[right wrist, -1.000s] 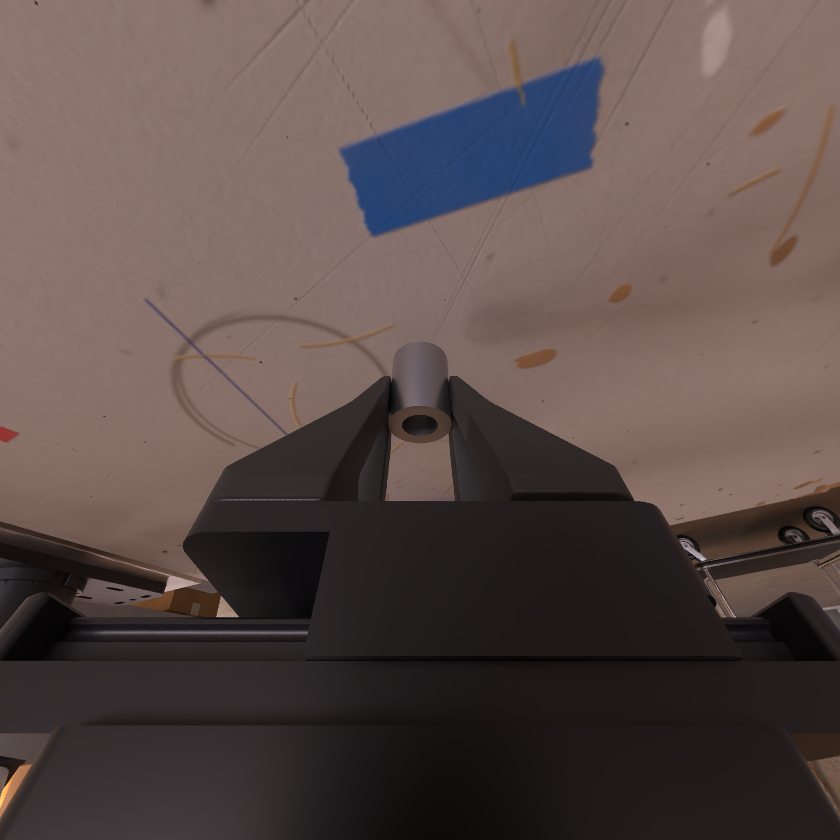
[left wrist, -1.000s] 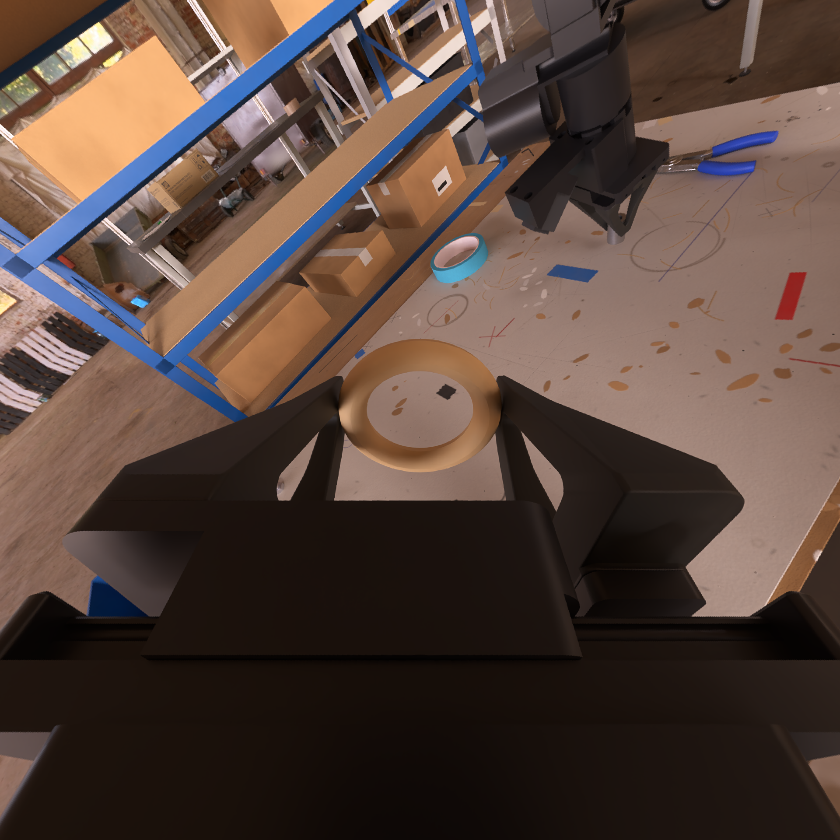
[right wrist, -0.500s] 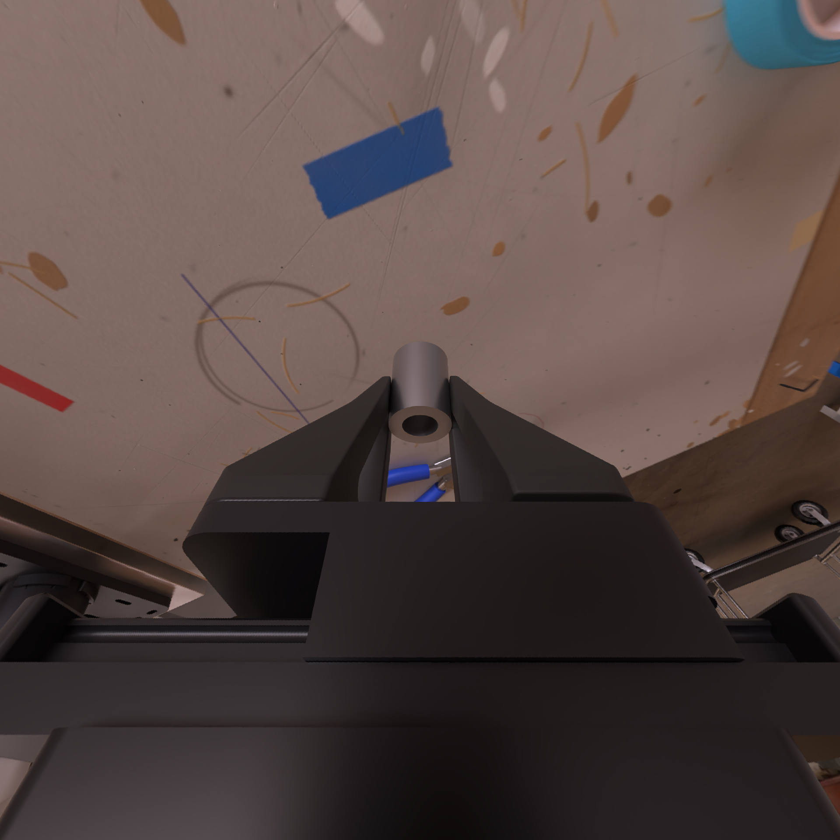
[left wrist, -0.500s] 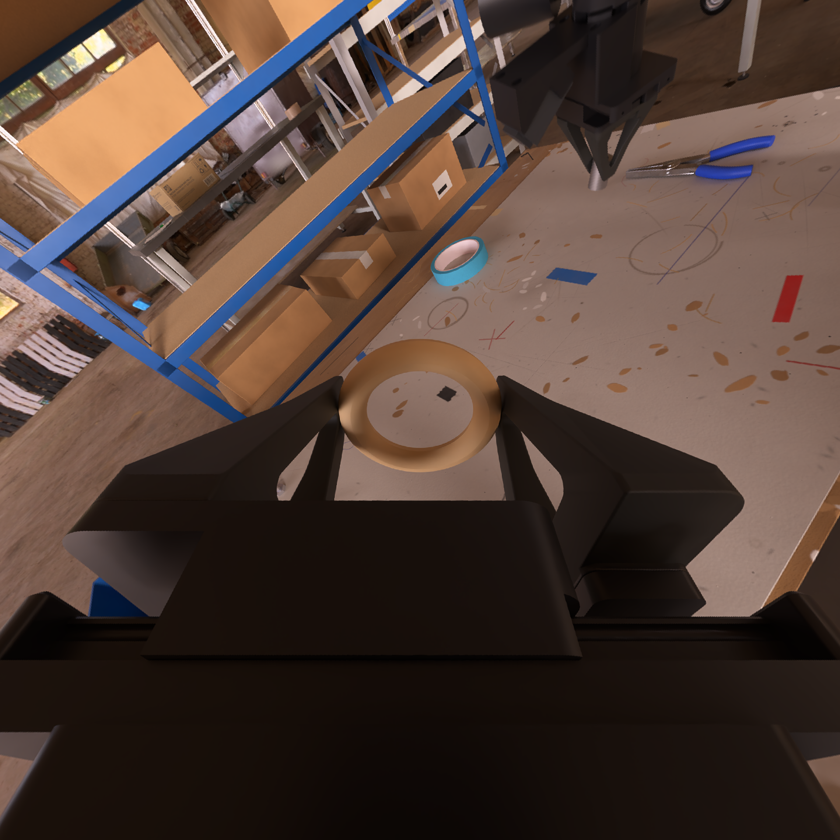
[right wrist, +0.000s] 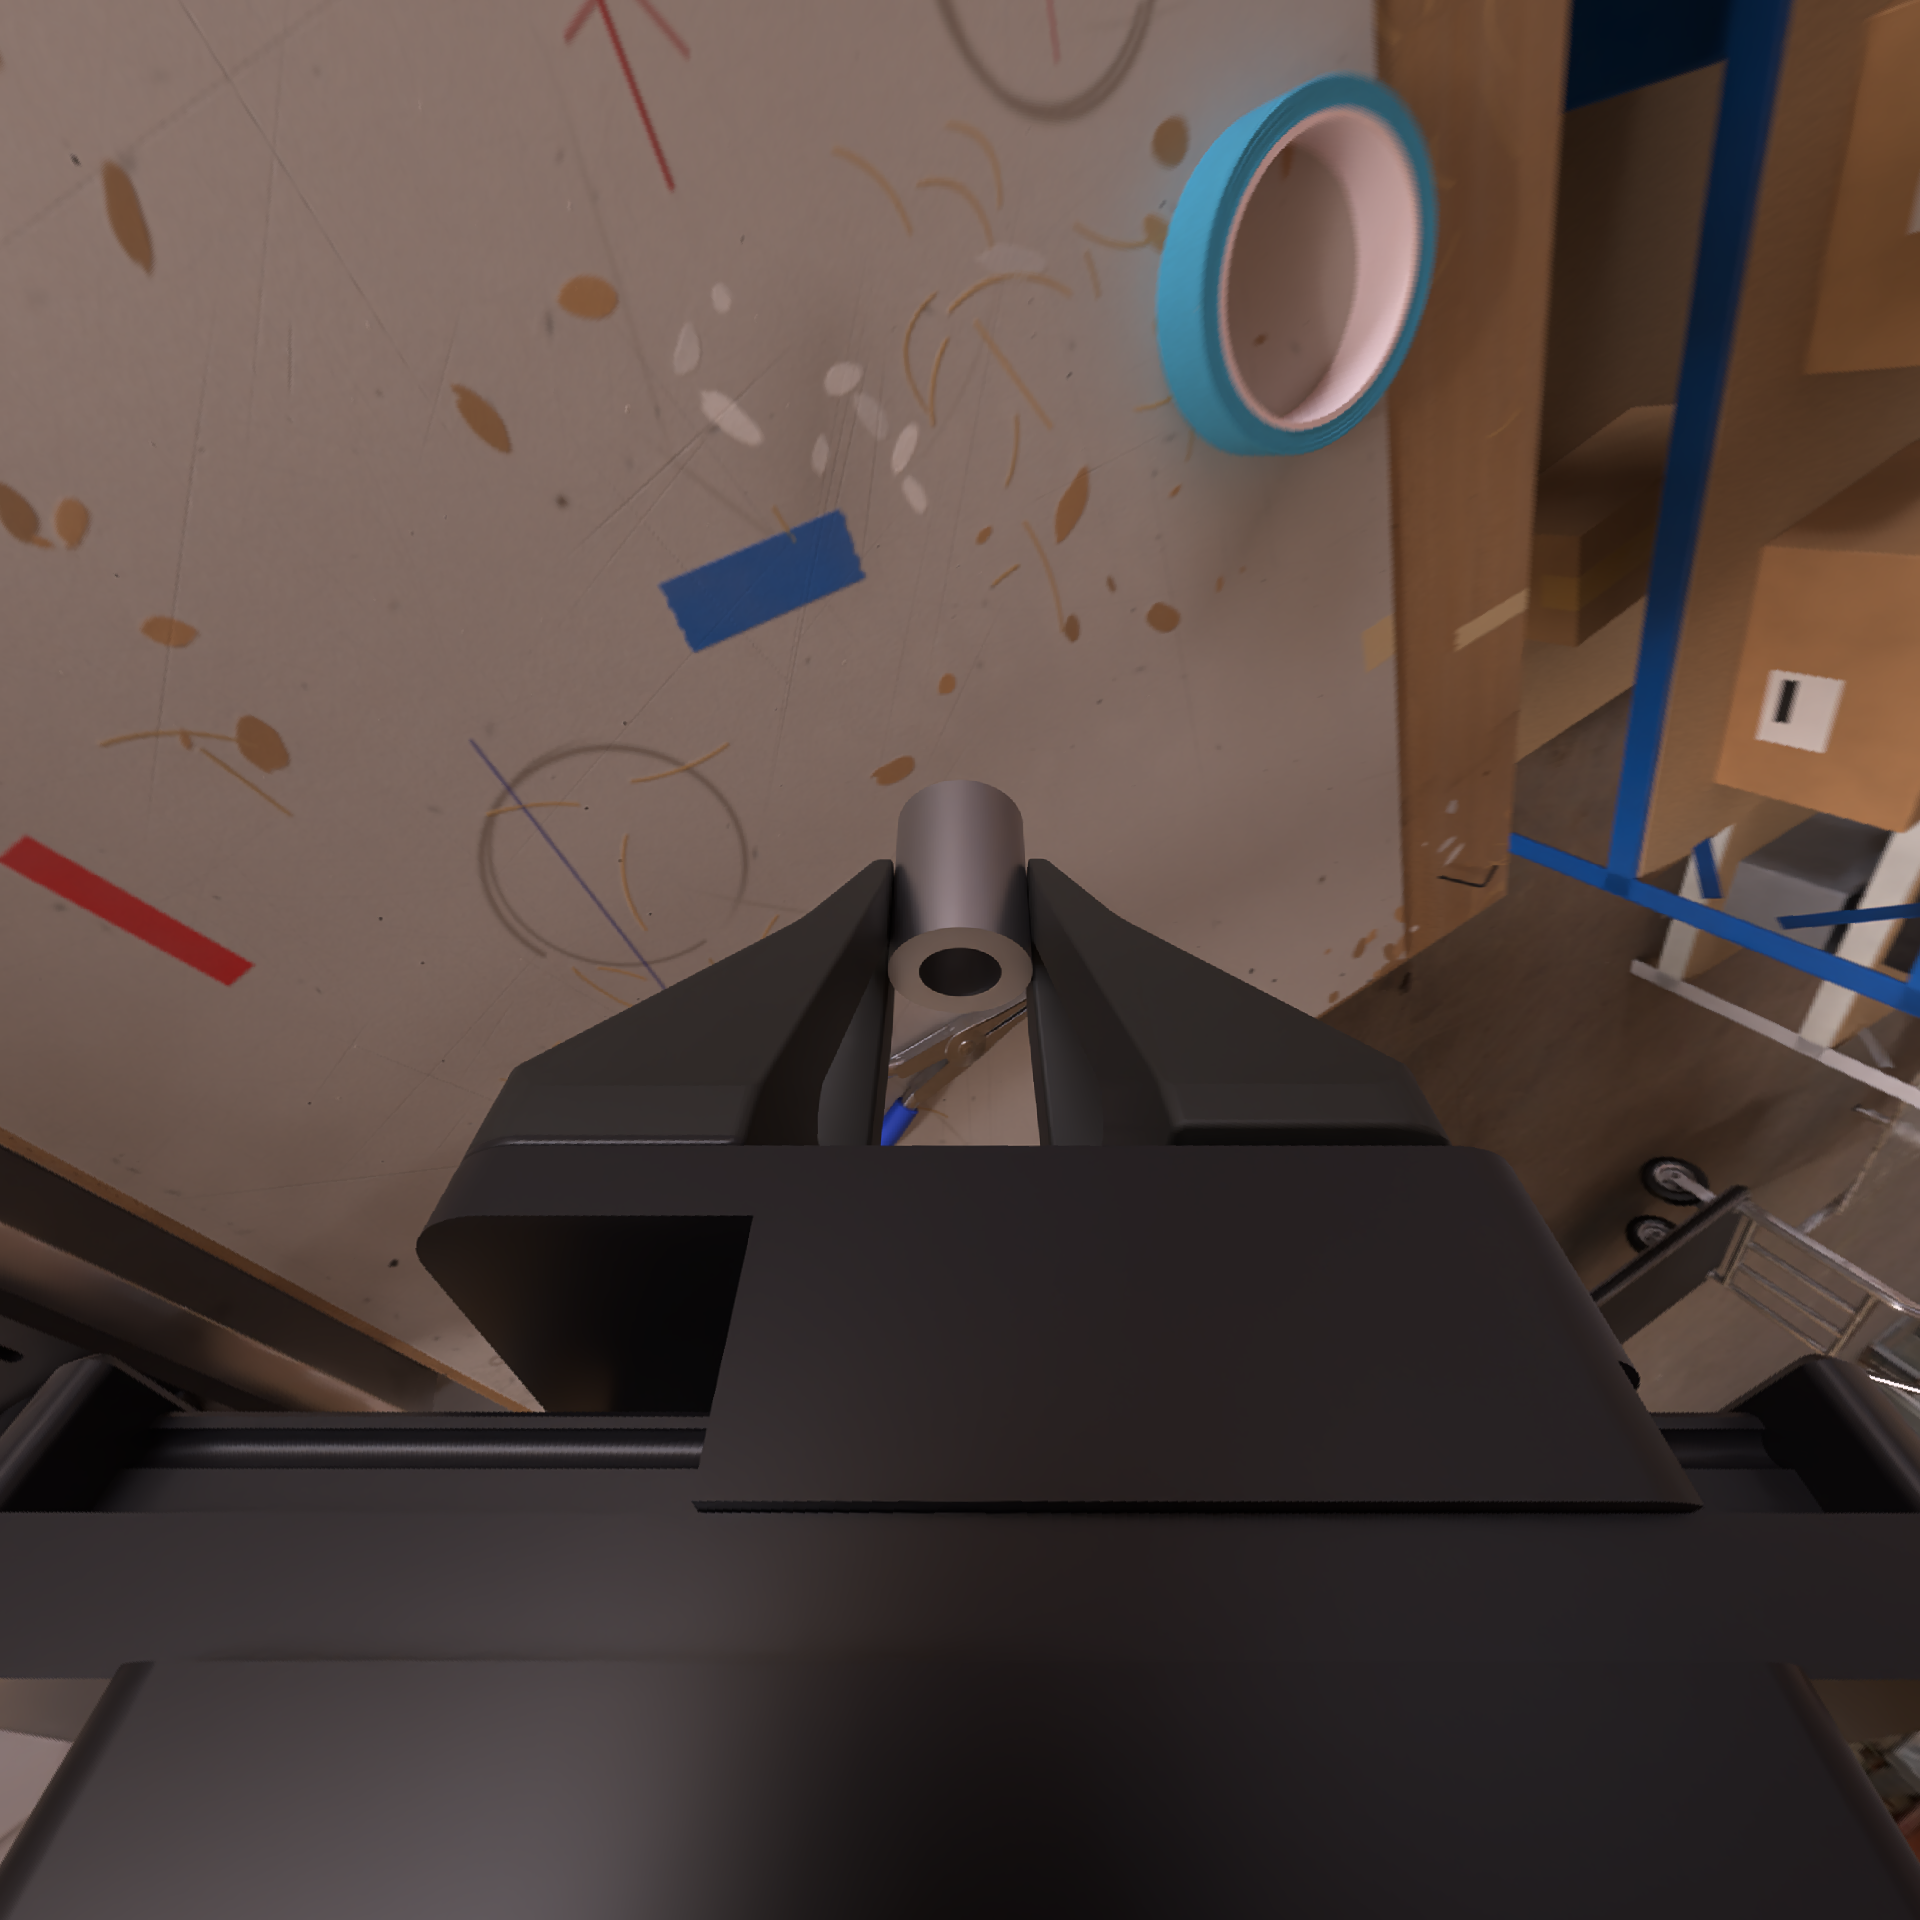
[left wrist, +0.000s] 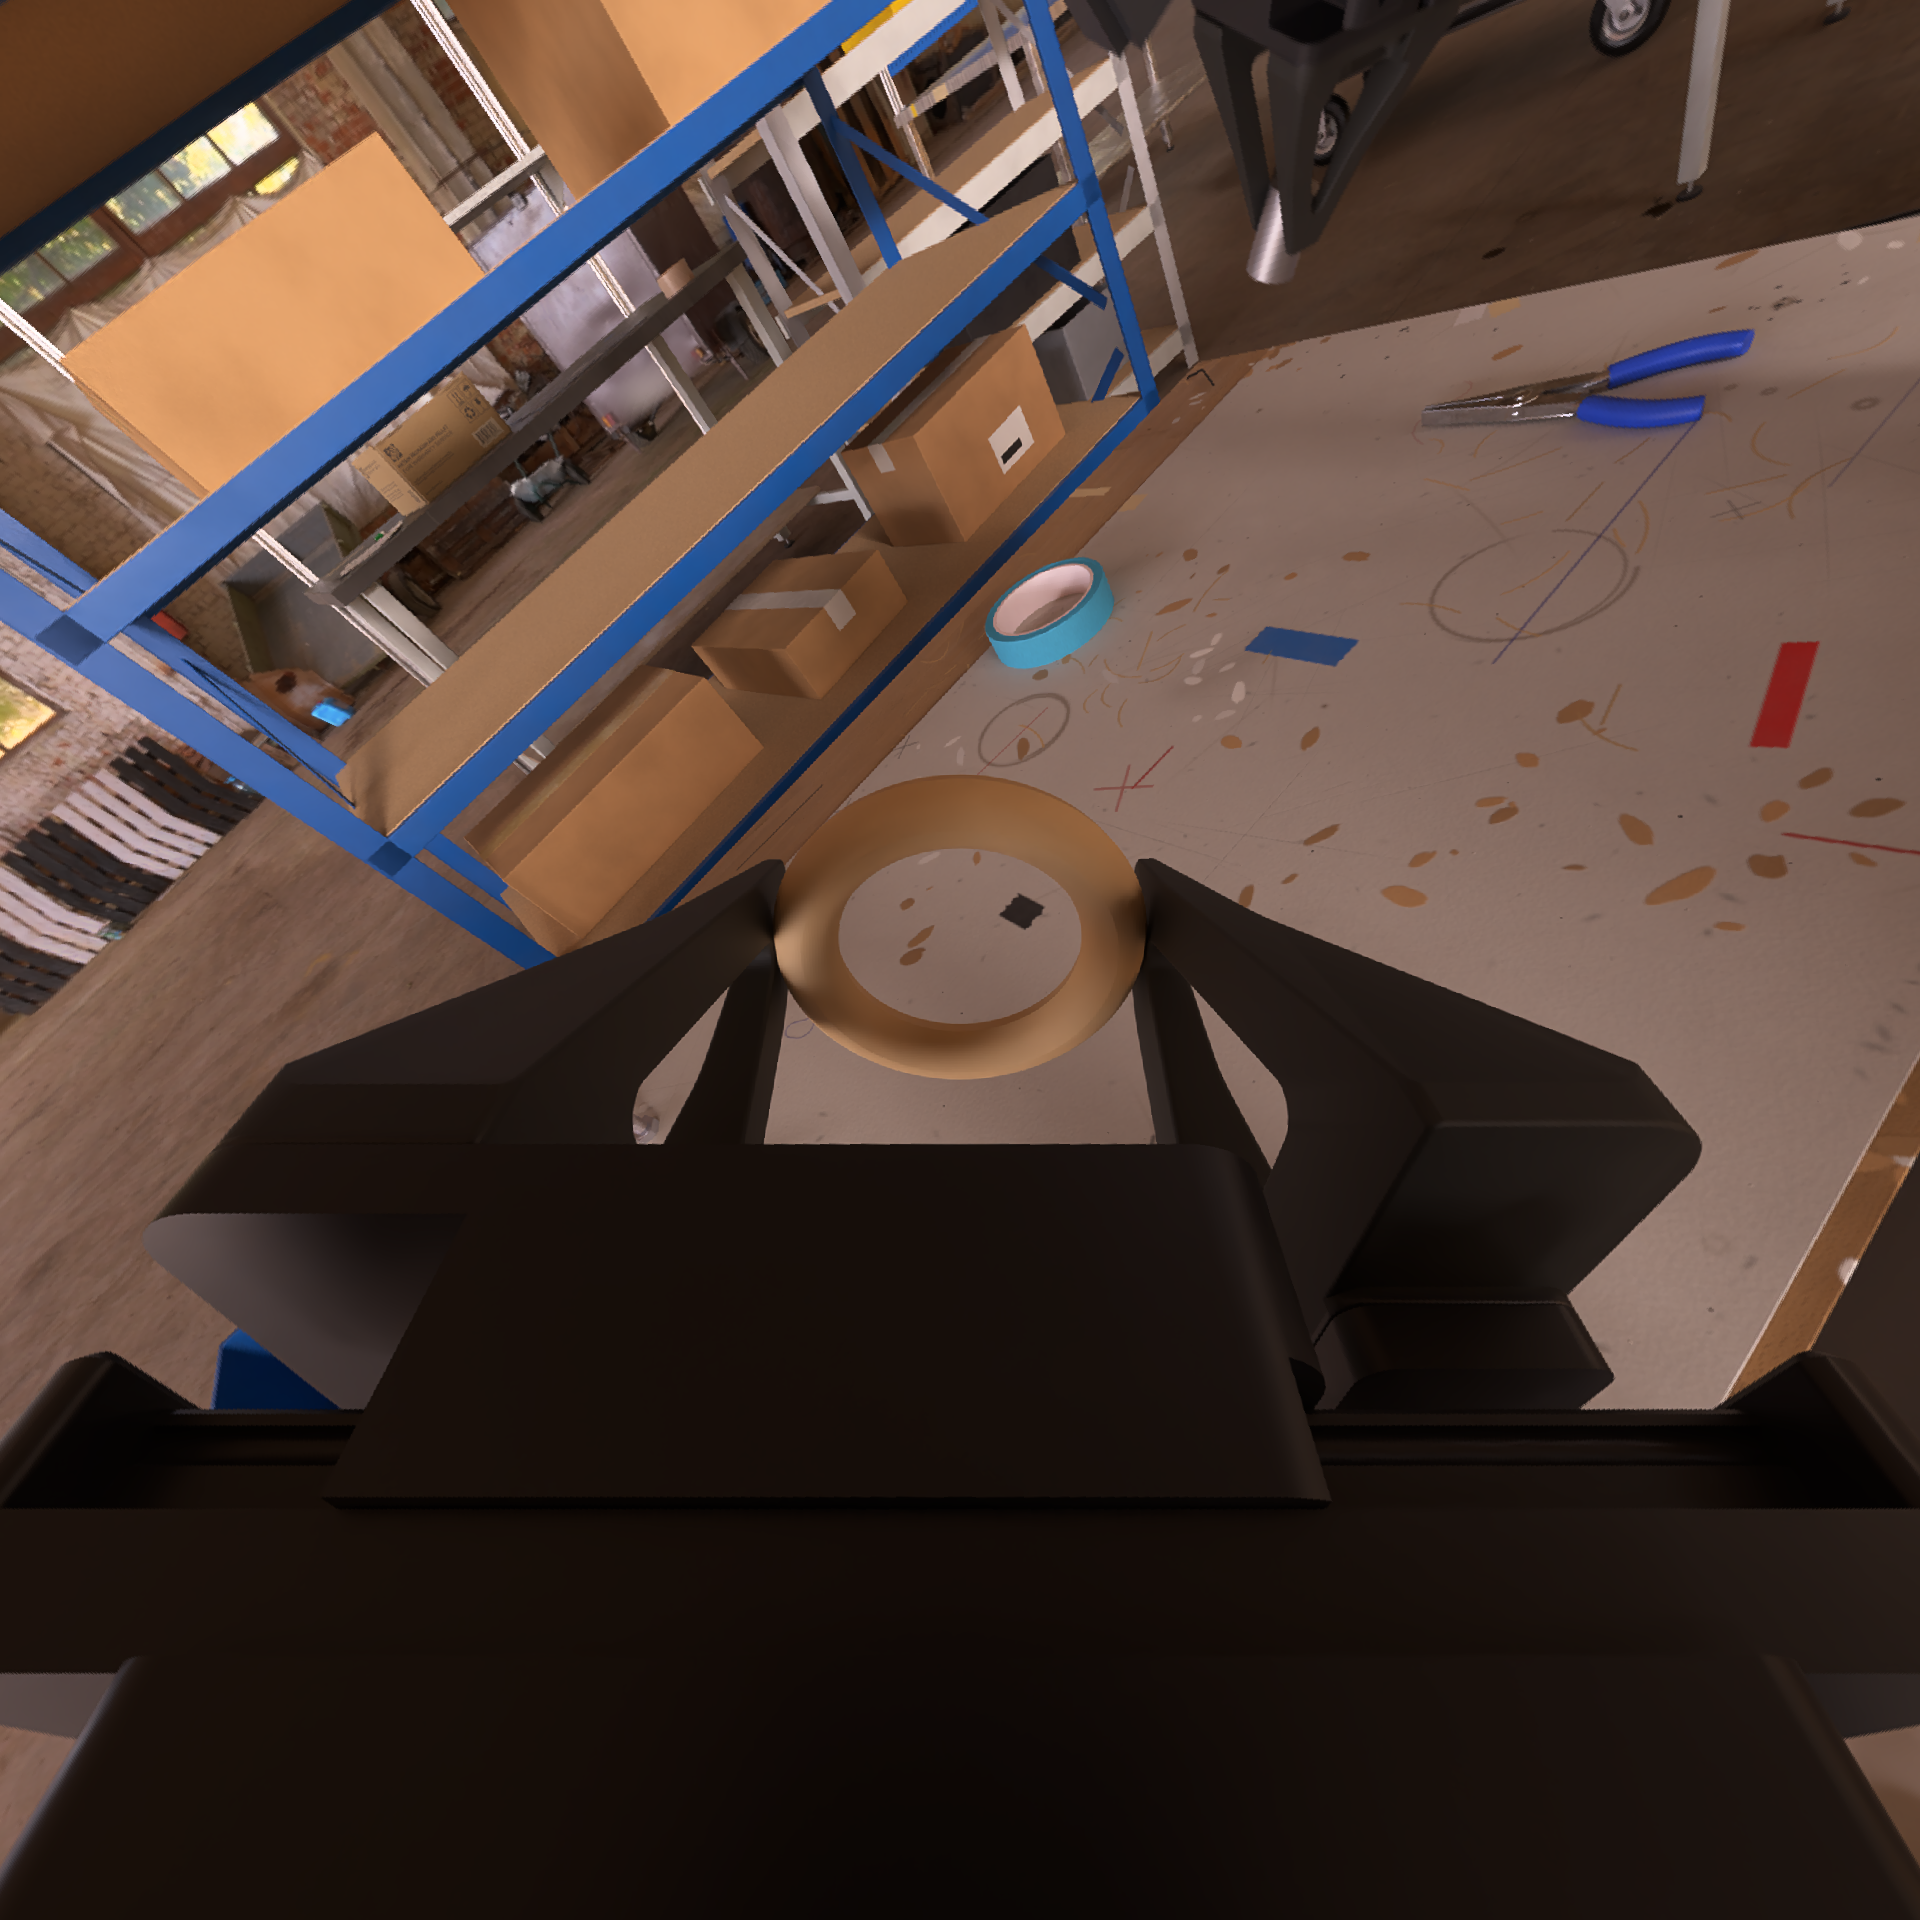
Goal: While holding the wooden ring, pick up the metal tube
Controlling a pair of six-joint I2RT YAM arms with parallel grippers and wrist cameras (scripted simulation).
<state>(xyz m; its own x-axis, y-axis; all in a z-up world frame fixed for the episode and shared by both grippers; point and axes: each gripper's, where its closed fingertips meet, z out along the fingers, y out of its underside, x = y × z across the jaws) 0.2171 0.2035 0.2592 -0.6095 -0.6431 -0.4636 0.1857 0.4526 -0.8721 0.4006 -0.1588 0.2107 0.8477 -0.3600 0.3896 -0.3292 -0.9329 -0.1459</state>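
In the left wrist view my left gripper (left wrist: 958, 904) is shut on a tan wooden ring (left wrist: 883, 1023), held by its two outer sides above the table. In the right wrist view my right gripper (right wrist: 961, 883) is shut on a short grey metal tube (right wrist: 958, 894), held high above the table with its open end facing the camera. The tube also shows in the left wrist view (left wrist: 1270, 249), hanging from the right gripper's fingers at the top of the frame, beyond the table's far edge.
A blue tape roll (left wrist: 1049, 613) (right wrist: 1299, 265) lies near the table's edge. Blue-handled pliers (left wrist: 1579, 390) lie at the far right. Blue (right wrist: 764, 580) and red (right wrist: 125, 909) tape strips mark the table (left wrist: 1455, 935). Blue shelving with cardboard boxes (left wrist: 951, 447) stands beside it.
My right gripper has risen well clear of the table with the tube, so the table looks farther off. My left gripper and the ring have not moved.
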